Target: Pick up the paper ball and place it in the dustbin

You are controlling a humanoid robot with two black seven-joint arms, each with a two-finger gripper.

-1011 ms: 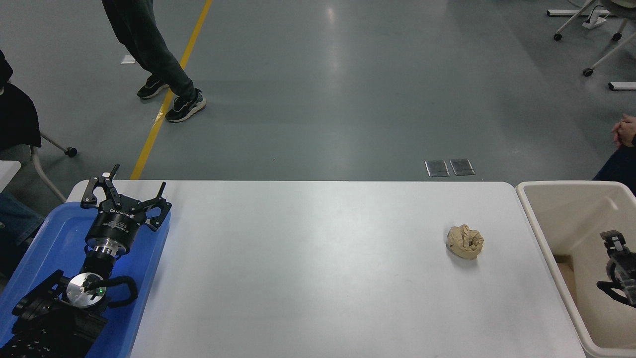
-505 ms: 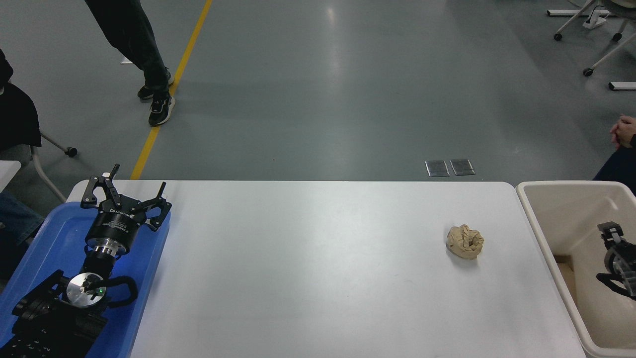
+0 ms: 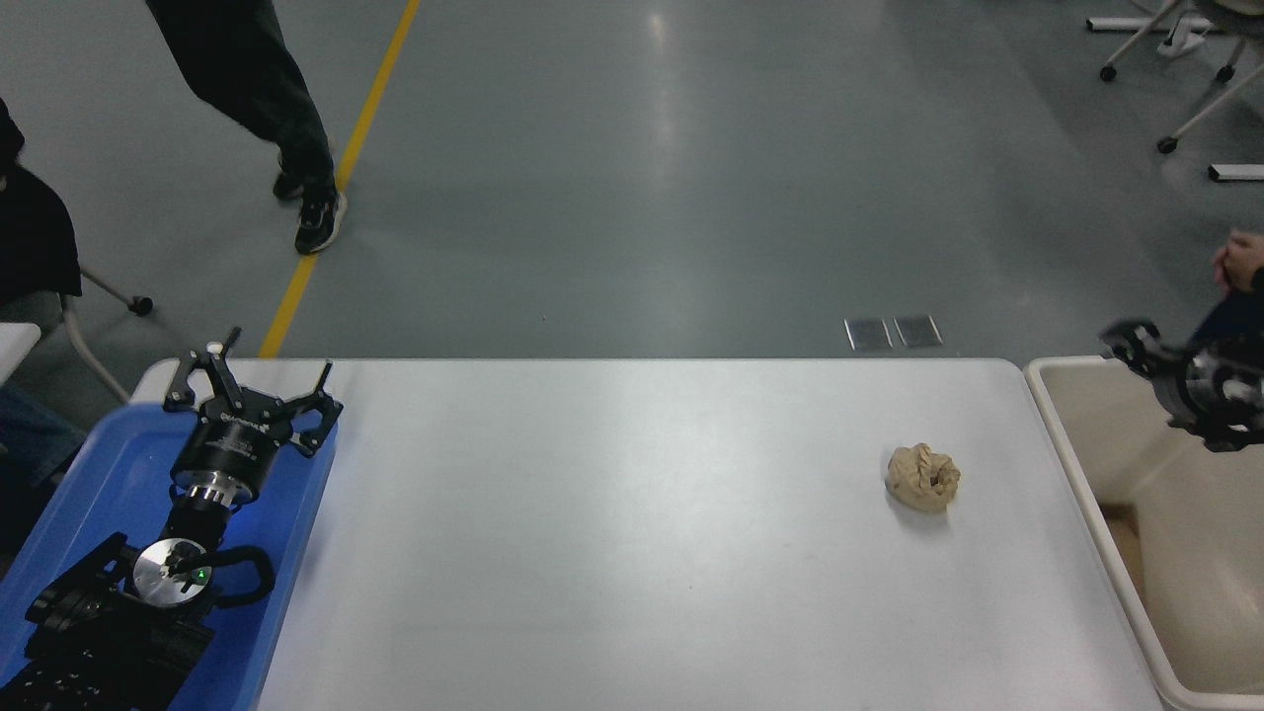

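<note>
The tan paper ball lies on the white table, right of centre, with nothing touching it. The cream dustbin stands off the table's right end, partly cut by the picture's edge. My right gripper is blurred, raised over the dustbin's far rim, well to the right of the ball and apart from it. My left gripper is parked open and empty over the blue tray at the lower left.
A blue plastic tray sits at the table's left end under my left arm. A person's legs move on the floor beyond the table's far left. A person's hands show at the right edge.
My right gripper has risen from inside the dustbin up and leftward to above its far rim. The person on the floor has stepped left. The ball and left arm have not moved.
</note>
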